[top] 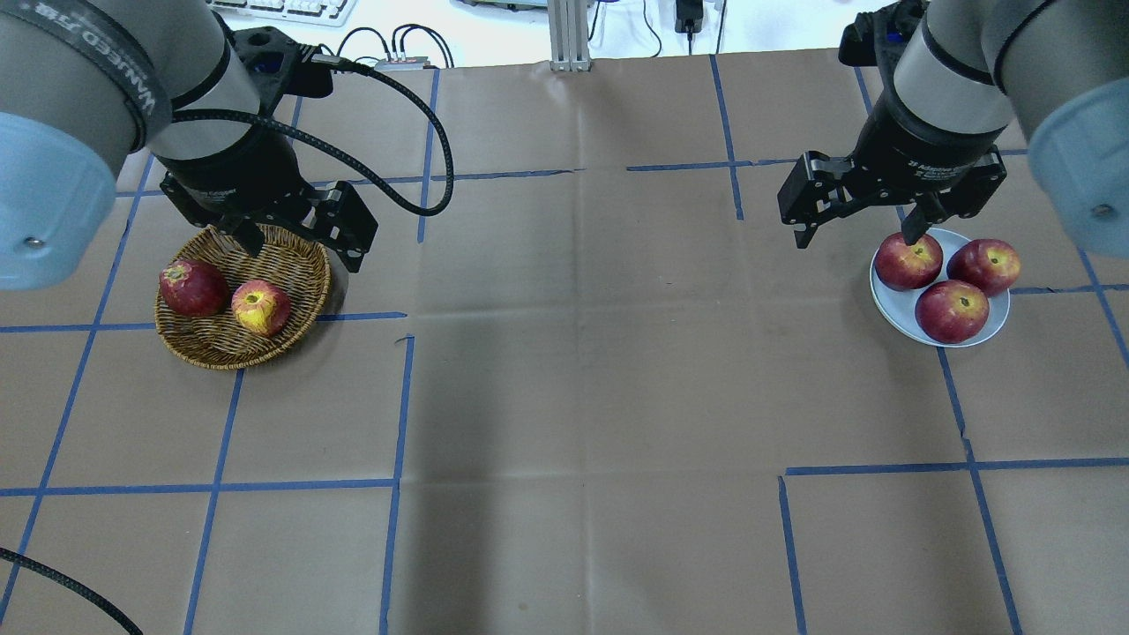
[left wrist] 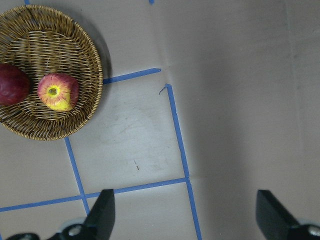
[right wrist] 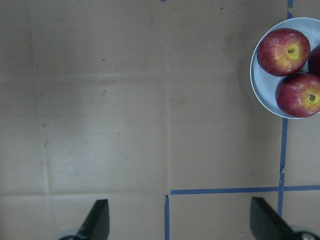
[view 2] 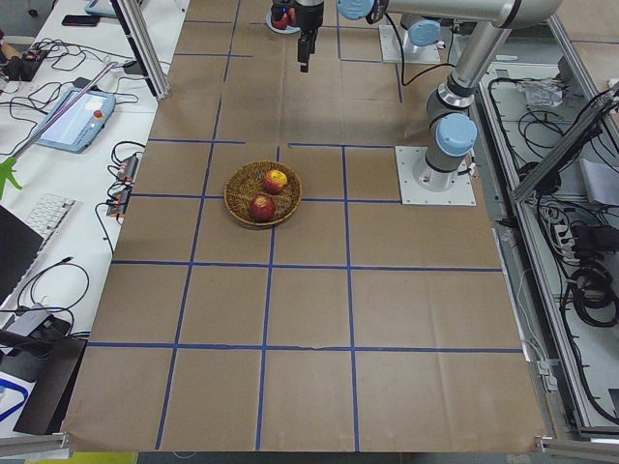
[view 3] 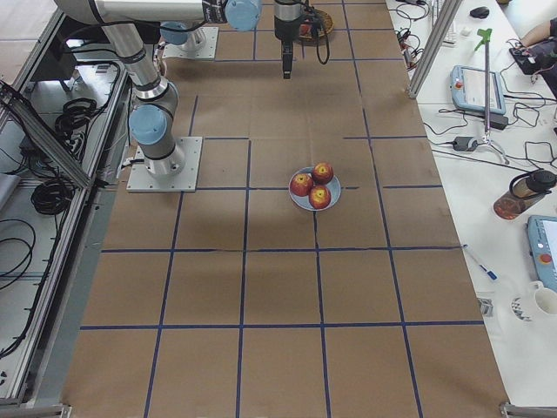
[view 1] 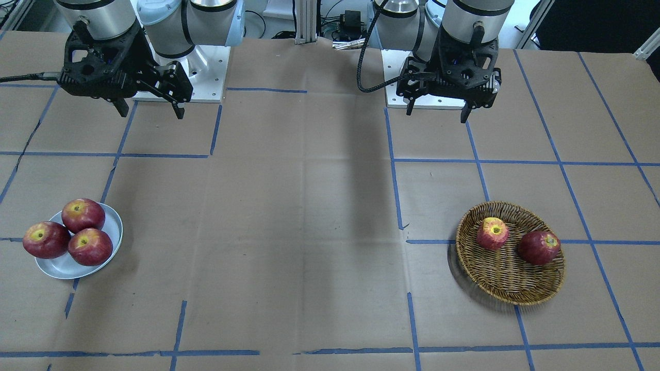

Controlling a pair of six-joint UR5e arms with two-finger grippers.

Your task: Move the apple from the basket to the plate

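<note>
The apple [view 1: 492,233], light red with a yellow top, lies in the wicker basket [view 1: 510,288] next to a darker red apple [view 1: 539,247]. It also shows in the overhead view [top: 261,307] and the left wrist view [left wrist: 58,91]. The pale plate [view 1: 62,265] holds three dark red apples; it also shows in the overhead view [top: 886,300] and the right wrist view [right wrist: 260,85]. My left gripper [view 1: 438,114] is open and empty, high above the table and off to one side of the basket [left wrist: 55,40]. My right gripper [view 1: 151,113] is open and empty, high and beside the plate.
The table is covered in brown paper with blue tape lines [view 1: 397,196]. The arm base plates [view 1: 206,72] sit at the robot's edge. Monitors, cables and a keyboard lie off the table's ends in the side views.
</note>
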